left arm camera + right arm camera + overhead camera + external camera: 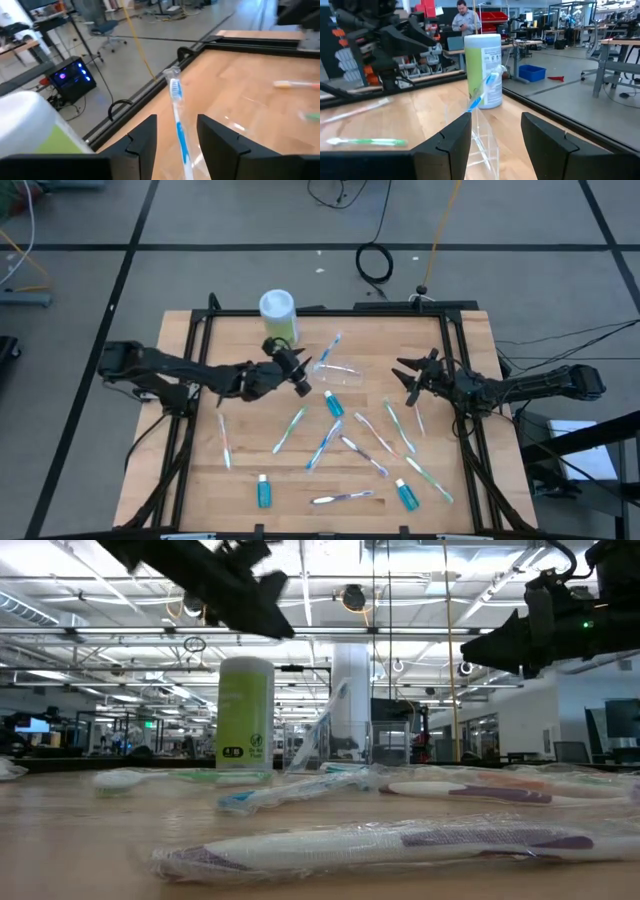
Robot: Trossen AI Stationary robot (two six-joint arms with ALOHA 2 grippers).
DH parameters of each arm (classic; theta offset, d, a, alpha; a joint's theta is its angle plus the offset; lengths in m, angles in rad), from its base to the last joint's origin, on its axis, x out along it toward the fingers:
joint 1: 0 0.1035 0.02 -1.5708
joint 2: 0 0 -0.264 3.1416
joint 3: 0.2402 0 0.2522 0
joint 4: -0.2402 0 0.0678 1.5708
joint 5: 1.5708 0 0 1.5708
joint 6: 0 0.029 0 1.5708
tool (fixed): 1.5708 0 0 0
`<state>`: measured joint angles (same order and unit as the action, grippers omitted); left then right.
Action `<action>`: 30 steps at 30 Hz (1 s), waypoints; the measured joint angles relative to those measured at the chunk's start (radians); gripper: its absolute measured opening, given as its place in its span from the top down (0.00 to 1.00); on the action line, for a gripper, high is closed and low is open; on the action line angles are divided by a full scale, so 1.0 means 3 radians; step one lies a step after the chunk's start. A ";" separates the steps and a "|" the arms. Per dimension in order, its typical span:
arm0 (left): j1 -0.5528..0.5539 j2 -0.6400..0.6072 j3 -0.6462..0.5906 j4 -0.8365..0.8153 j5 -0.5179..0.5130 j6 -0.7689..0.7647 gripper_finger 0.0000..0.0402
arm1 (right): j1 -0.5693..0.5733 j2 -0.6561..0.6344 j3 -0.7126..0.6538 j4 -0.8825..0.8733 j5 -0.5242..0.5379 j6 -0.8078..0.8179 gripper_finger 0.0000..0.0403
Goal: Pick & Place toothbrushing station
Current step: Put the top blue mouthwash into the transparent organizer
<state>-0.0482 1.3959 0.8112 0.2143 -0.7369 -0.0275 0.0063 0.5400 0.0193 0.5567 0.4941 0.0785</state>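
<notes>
My left end effector (298, 380) hangs above the counter (240, 435) just beside the clear cup (338, 374), its fingers parted with a blue toothbrush (176, 112) standing beyond them — not pinched, as far as I can tell. That brush leans in the cup with its head poking out past the rim. The cup looks tipped on its side in the overhead view, though I cannot say whether it is.

The risk on this side is plain: the green canister (279, 316) sits close behind my left arm, and a careless pull back could knock it over. If I lift away crookedly, a finger may also catch the brush and drag the light cup along or spill the brush back out.

Toward the middle, the rest of the set lies scattered — wrapped brushes in green (290, 428), blue and purple (342, 497), and three small blue tubes (264, 491), two of them near the front edge. They lie close in places, so a grab at one could nudge its neighbour or pinch only the slippery wrapper.

My right end effector (414, 382) waits over the right part of the counter, fingers partly open and holding nothing, facing the cup. If both arms reach for the cup together, they could collide over it.
</notes>
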 joint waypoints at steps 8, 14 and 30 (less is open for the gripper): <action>-0.0304 -0.0933 0.0000 -0.1429 0.0324 -0.0347 0.63 | 0.0007 0.0001 0.0000 0.0606 -0.0840 -0.0145 0.58; -0.0415 -0.1455 -0.0001 -0.2220 0.0390 -0.0647 0.63 | 0.0153 0.0130 -0.0001 0.1150 -0.1132 -0.0016 0.58; -0.0401 -0.1890 -0.0001 -0.2382 0.0183 -0.0508 0.63 | 0.0780 0.2193 0.1500 0.1124 -0.0846 -0.0044 0.58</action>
<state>-0.1686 0.8289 0.8108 -0.5002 -0.6821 -0.1800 0.2404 1.1980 0.4692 0.8940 0.2404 0.0653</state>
